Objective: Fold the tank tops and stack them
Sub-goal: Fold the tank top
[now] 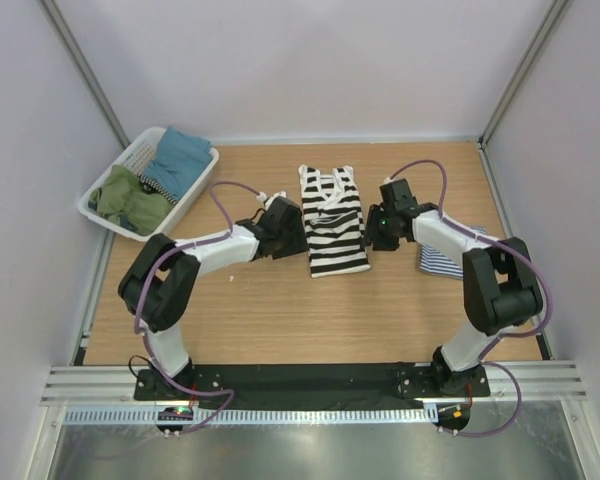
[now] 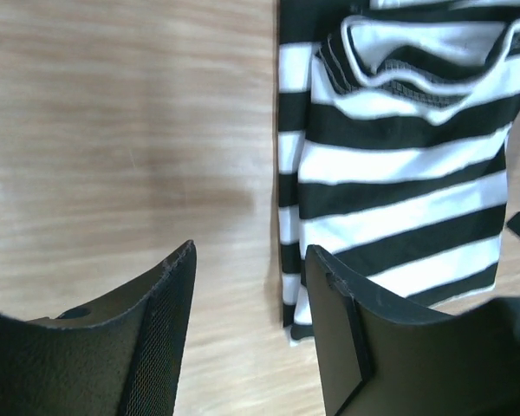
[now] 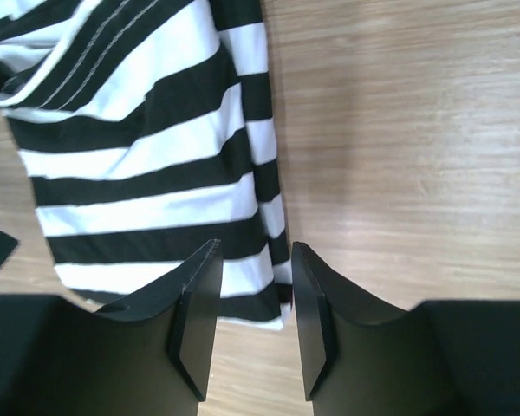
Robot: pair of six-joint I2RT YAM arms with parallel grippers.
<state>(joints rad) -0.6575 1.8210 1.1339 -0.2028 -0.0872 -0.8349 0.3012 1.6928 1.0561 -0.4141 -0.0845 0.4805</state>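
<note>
Wood tabletop: left gripper and right gripper, both released, flank the black-and-white tank top; each should pinch the hem corner at its tips evenly.

The broad-striped black-and-white tank top lies flat at centre frame, folded into a narrow rectangle with its neckline toward the top. The thin-striped navy-and-white tank top lies at right, only partly visible.

The black-and-white broad-striped tank top lies flat on the wooden table, neckline toward the top edge. The left gripper holds its 2 fingers apart, empty, at the cloth's lower left corner.
</note>
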